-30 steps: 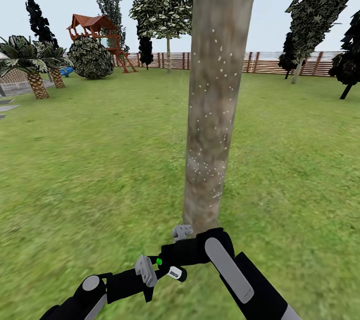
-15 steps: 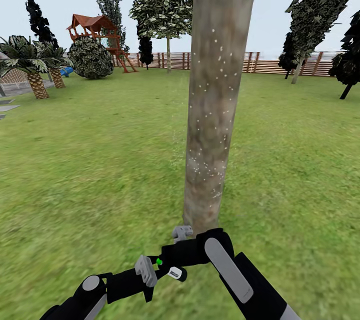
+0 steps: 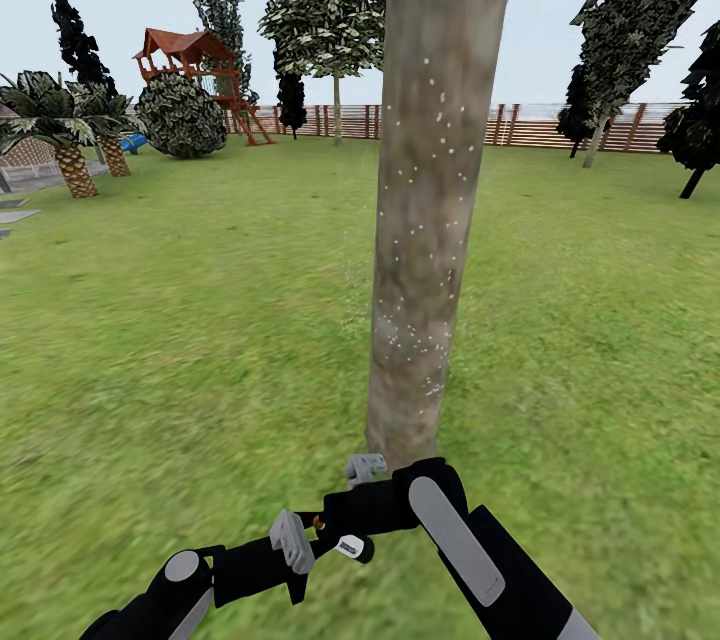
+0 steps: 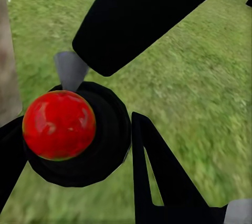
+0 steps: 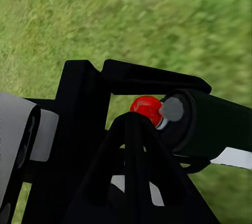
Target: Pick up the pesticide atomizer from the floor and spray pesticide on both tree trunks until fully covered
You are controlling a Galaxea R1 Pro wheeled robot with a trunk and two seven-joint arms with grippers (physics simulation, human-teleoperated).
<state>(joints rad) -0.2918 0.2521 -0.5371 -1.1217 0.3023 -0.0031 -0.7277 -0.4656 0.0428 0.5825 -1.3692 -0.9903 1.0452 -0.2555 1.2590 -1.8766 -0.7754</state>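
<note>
A thick grey-brown tree trunk [image 3: 430, 220] rises straight ahead, dotted with white pesticide specks [image 3: 405, 335] from low down to about mid-height. Just in front of its foot both grippers meet. My left gripper [image 3: 335, 542] is shut on the pesticide atomizer [image 3: 350, 547], a small dark bottle with a pale label. In the left wrist view the bottle [image 4: 100, 150] sits end-on between the black fingers [image 4: 152, 182], carrying a red ball [image 4: 58, 124]. My right gripper [image 3: 330, 517] is shut, and its tip [image 5: 131, 121] rests against that red ball [image 5: 144, 107] beside the atomizer [image 5: 215, 124].
Green lawn [image 3: 180, 320] spreads all around. Further trees stand at the back centre [image 3: 335, 20] and back right [image 3: 620, 30]. At the back left are palms [image 3: 70, 140], a round bush [image 3: 180, 115] and a wooden playhouse [image 3: 195, 60]. A slat fence [image 3: 520, 125] closes the far side.
The small dot between the grippers has turned from green to orange-red. Arms, atomizer and camera have not visibly moved.
</note>
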